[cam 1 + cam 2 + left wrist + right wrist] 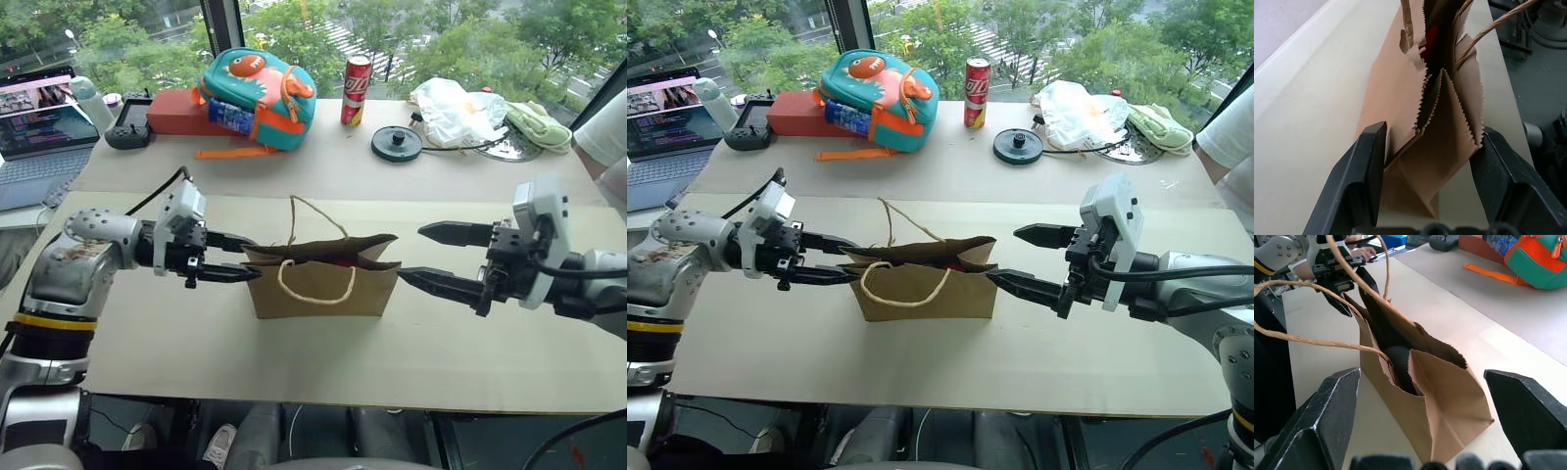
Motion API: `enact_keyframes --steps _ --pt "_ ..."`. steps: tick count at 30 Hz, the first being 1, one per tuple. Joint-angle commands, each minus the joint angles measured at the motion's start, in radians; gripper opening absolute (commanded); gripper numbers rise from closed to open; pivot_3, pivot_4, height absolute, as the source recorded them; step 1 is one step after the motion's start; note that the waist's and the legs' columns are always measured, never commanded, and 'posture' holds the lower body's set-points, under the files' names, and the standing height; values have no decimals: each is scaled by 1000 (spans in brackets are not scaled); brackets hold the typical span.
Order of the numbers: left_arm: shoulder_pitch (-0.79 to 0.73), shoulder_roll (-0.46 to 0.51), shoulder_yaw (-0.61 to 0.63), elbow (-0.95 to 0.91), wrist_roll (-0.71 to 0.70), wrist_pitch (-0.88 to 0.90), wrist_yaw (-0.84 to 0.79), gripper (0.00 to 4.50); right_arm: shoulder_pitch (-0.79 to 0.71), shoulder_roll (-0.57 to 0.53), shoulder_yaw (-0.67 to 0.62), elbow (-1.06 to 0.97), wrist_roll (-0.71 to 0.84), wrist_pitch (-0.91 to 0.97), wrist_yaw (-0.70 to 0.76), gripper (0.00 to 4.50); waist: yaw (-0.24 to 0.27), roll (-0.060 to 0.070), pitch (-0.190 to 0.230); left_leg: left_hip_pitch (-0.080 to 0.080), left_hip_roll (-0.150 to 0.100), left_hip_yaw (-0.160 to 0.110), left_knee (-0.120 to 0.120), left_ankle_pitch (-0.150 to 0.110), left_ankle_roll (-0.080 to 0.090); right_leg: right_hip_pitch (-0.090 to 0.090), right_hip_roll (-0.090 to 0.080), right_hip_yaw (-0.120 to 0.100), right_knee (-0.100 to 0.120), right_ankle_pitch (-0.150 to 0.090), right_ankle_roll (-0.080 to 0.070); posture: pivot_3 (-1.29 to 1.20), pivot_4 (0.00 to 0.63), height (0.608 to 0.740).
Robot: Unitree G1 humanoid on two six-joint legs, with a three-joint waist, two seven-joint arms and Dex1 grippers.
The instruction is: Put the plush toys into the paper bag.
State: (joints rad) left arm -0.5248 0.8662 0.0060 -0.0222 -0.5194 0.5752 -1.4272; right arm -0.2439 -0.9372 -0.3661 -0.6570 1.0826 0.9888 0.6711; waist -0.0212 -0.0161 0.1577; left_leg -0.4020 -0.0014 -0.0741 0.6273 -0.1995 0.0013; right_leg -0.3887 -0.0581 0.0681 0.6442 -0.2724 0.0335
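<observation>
The paper bag (323, 279) stands upright in the middle of the desk (323, 362), mouth up, its long side running left to right between the two arms. Look into the mouth and there is a flash of red, the chili toy (1430, 38), tucked down inside, with a dark rounded shape (1400, 368) below it that I cannot make out for sure. One cord handle (315, 284) droops over the front face, the other (312, 217) arches up behind. The left gripper (230, 259) sits at the bag's left end, jaws parted and straddling the folded side panel, close beside the paper but not pinching it. The right gripper (426, 257) hovers off the right end, jaws spread wide, one finger near the bag's upper corner, nothing held. There is plenty of bare desk in front of the bag and behind it. Well back by the window sit a teal backpack (257, 98), a red can (356, 90), a black disc (397, 143) and a white plastic bag (456, 110), with a laptop (39, 142) at the far left.
</observation>
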Motion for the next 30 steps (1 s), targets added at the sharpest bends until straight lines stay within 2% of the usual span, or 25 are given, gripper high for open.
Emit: enact_keyframes --steps 1,9,16,20,25,28,30 --pt "12 30 74 -54 -58 55 35 2664 4 -26 -27 -6 2 -19 1 4500 0 0 0 0 0 0 0 0 0 0 0 0 0 0 0 0 150 740" --pt "89 67 179 -94 -123 132 99 2664 4 -41 -19 18 -25 -24 -4 4500 0 0 0 0 0 0 0 0 0 0 0 0 0 0 0 0 150 740" --pt "183 61 232 -102 -115 109 158 2664 14 -42 -16 36 -74 -18 -37 4500 3 0 0 1 0 1 0 0 0 0 0 0 0 0 0 0 150 740" --pt "250 -33 306 -103 -95 68 327 2664 27 -8 -36 51 -147 -16 -155 4500 5 0 0 1 0 1 -1 0 0 0 -1 1 0 0 0 0 150 740" --pt "338 -290 389 -128 40 -68 748 2664 64 160 -18 31 -280 17 -463 4500 9 0 0 2 1 0 0 0 0 1 -2 2 0 1 -1 0 150 740" --pt "393 -447 391 -182 59 -87 925 2664 121 282 73 5 -481 -30 -676 4500 9 -1 -1 0 0 -1 0 0 0 -1 -3 2 1 2 -1 0 150 740" --pt "401 -532 387 -190 79 -106 1022 2664 167 383 125 25 -619 -137 -776 4500 12 -1 -2 1 0 0 0 0 0 0 -4 2 1 2 -1 0 150 740"
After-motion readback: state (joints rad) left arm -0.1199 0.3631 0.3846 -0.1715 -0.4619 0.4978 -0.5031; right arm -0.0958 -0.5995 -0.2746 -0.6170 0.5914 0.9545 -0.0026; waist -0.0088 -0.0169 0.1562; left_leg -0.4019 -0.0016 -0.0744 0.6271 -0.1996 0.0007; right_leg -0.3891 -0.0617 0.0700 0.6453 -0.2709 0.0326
